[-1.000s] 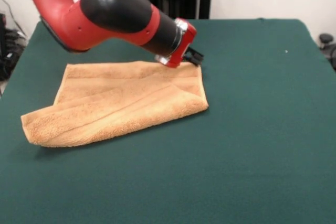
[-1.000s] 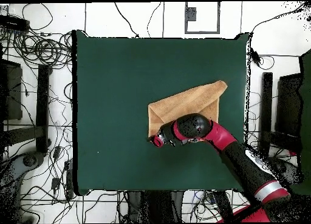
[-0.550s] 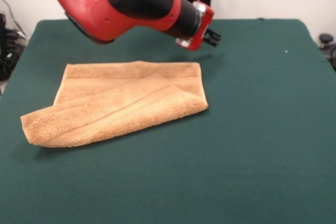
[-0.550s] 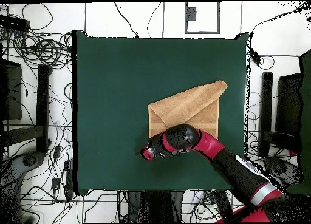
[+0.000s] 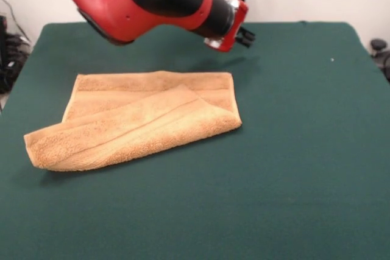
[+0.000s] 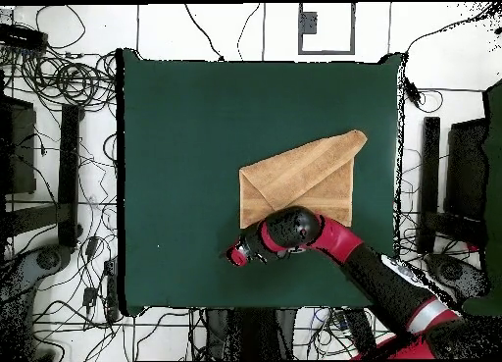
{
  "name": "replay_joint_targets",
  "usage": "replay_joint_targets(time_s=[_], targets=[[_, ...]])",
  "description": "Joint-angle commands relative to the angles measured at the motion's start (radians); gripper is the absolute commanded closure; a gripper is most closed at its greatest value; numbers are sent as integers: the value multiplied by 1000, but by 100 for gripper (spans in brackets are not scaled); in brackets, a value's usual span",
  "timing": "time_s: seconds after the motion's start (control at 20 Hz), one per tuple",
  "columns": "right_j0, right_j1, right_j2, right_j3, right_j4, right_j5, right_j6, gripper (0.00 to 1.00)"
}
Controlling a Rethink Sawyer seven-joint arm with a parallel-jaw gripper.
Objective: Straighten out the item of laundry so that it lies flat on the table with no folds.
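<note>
One towel (image 5: 137,120) lay folded over itself on the green surface (image 5: 304,150), and the gripper (image 5: 245,36) hung above, just past its edge, holding nothing; couldn't tell if it was apart or together.

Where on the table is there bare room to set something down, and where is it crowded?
The table is bare between the towel and three edges in the overhead view: a wide stretch left, a band above, a strip right. The crowded part is below the towel, where the arm and pincer hang over the cloth.
</note>
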Motion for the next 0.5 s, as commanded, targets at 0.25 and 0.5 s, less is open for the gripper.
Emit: replay_joint_targets(time_s=[0.25, 0.5], targets=[[20, -293, -2, -153, 32, 125, 59, 100], [13, -333, 22, -252, 15, 159, -27, 100]])
